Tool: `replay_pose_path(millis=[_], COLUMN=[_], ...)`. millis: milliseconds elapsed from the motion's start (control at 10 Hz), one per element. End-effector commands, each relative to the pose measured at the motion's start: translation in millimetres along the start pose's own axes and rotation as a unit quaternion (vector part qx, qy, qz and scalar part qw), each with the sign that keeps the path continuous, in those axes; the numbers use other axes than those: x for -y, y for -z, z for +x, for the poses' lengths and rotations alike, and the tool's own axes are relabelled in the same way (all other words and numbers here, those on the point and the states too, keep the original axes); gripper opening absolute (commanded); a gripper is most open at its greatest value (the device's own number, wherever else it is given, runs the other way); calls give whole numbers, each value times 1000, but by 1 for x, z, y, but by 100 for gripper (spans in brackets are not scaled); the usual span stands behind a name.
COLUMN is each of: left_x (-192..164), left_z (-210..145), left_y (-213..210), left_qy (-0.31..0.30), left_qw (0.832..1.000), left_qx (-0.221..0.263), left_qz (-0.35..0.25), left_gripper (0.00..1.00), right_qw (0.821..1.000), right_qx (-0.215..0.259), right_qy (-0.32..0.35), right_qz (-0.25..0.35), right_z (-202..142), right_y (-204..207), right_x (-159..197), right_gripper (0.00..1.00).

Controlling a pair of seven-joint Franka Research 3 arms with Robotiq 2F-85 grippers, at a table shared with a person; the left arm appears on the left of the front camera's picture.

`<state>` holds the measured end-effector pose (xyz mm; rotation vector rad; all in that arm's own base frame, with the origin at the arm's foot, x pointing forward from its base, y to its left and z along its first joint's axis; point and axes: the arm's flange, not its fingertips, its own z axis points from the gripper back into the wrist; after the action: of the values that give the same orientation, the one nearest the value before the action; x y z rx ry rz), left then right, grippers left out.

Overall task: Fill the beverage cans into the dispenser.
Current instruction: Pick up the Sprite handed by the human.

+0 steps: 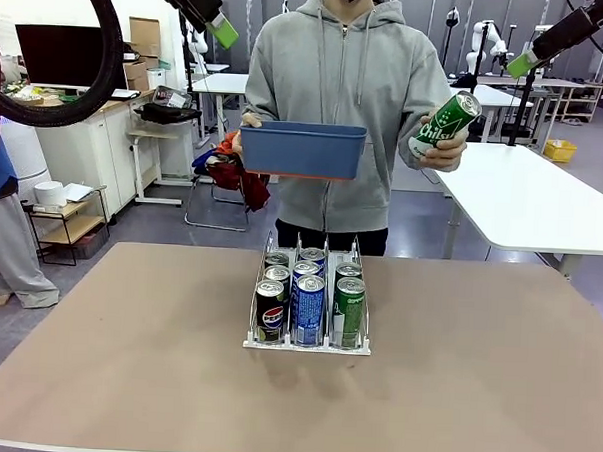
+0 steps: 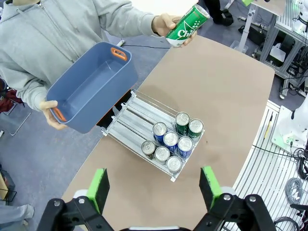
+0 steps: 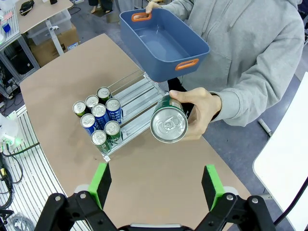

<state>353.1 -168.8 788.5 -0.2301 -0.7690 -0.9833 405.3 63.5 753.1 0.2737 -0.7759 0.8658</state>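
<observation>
The dispenser (image 1: 306, 345) stands mid-table with several beverage cans (image 1: 308, 304) packed at its front: black in the left lane, blue in the middle, green on the right. Its rear lanes (image 2: 129, 121) lie bare. Across the table a person holds up a green can (image 1: 447, 122) in one hand, its silver top facing the right wrist view (image 3: 168, 124). The other hand holds an empty blue bin (image 1: 303, 150). My left gripper (image 2: 155, 186) hangs open high above the table, and so does my right gripper (image 3: 156, 184). Both show at the front view's top corners, left (image 1: 221, 28) and right (image 1: 522, 63).
The brown table (image 1: 115, 368) is bare around the dispenser (image 3: 139, 91). A white table (image 1: 533, 201) stands behind at the right. Desks, a chair draped with clothes (image 1: 229, 173) and shelves fill the room behind the person.
</observation>
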Motion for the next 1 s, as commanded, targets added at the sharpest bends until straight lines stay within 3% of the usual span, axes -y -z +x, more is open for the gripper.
replay_pose_path(millis=[0, 300, 900], left_x=[-1, -1, -1], left_z=[-3, -3, -3], left_y=[0, 0, 0], left_qy=[-2, -2, -2], left_qw=[1000, 1000, 1000], left_qx=[3, 3, 3], left_qz=[-6, -6, -6], left_gripper=[100, 100, 100], right_qw=[1000, 999, 999], right_qx=[-11, -23, -44], right_qy=[-1, -19, -23], right_qz=[6, -11, 17], right_z=[1, 2, 5], right_y=[1, 24, 66], right_x=[5, 8, 3], right_gripper=[100, 100, 100])
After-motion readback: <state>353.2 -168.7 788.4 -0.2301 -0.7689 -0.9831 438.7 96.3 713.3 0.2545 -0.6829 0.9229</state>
